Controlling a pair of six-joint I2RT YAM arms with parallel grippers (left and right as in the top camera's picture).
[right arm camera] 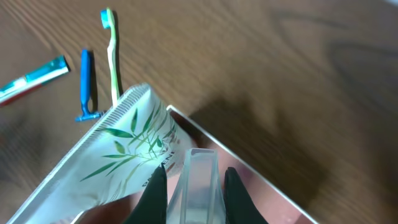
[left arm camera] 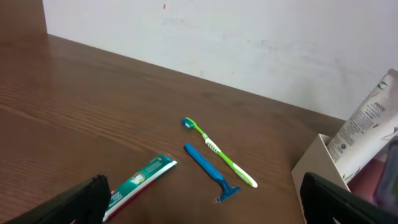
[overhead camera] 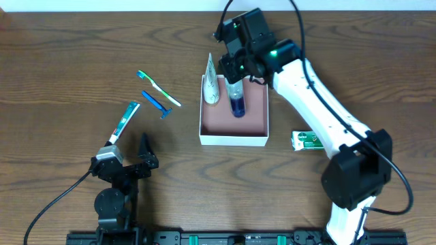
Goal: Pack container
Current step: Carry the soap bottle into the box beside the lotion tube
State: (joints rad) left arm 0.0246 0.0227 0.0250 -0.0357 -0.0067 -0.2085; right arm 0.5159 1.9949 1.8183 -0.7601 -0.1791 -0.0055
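Observation:
The container [overhead camera: 255, 116] is a white box with a pink floor at mid-table. A white tube with leaf print [overhead camera: 211, 80] leans in its far-left corner. My right gripper [overhead camera: 236, 73] is over the box's far side, with its fingers [right arm camera: 195, 172] closed on a clear bottle [right arm camera: 199, 186] with blue liquid [overhead camera: 237, 105]. The bottle stands in the box beside the tube [right arm camera: 118, 155]. The box rim [right arm camera: 249, 167] runs just beyond. My left gripper [overhead camera: 133, 162] is open and empty near the front left. The left wrist view shows its fingers [left arm camera: 211, 211] wide apart.
A green toothbrush [overhead camera: 159, 88], a blue razor [overhead camera: 157, 103] and a toothpaste tube [overhead camera: 125, 121] lie left of the box. All three show in the left wrist view: toothbrush [left arm camera: 217, 151], razor [left arm camera: 208, 169], toothpaste [left arm camera: 140, 185]. A green soap packet [overhead camera: 310, 140] lies right of the box.

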